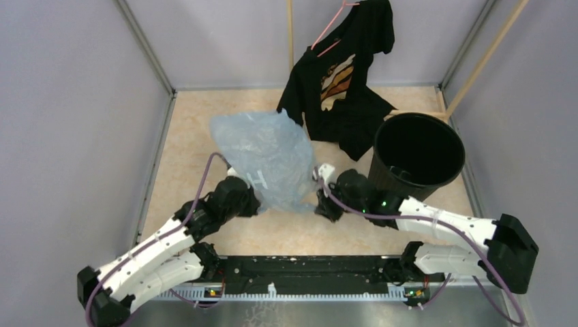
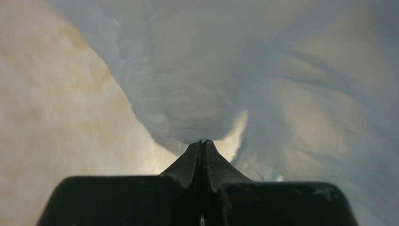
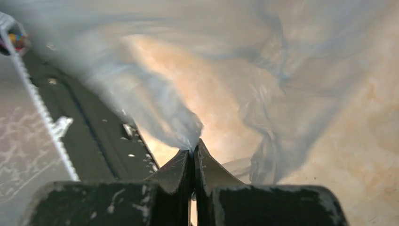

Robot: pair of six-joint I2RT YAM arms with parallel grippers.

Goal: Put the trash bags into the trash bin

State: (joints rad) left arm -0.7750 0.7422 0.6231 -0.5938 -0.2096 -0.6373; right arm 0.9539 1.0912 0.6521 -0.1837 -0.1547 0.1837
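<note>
A pale blue translucent trash bag (image 1: 262,151) hangs spread between both grippers above the tan table. My left gripper (image 1: 253,201) is shut on its lower left edge; in the left wrist view the bag (image 2: 197,84) bulges from the closed fingertips (image 2: 202,142). My right gripper (image 1: 317,192) is shut on its lower right edge; in the right wrist view the bag (image 3: 155,103) is pinched at the tips (image 3: 194,147). The round black trash bin (image 1: 417,151) stands upright at the right, just beyond the right gripper, something dark and glinting inside.
A black T-shirt with an orange print (image 1: 342,82) hangs on a pink hanger at the back, its hem touching the table next to the bin. Grey walls enclose the table. The black base rail (image 1: 307,272) runs along the near edge.
</note>
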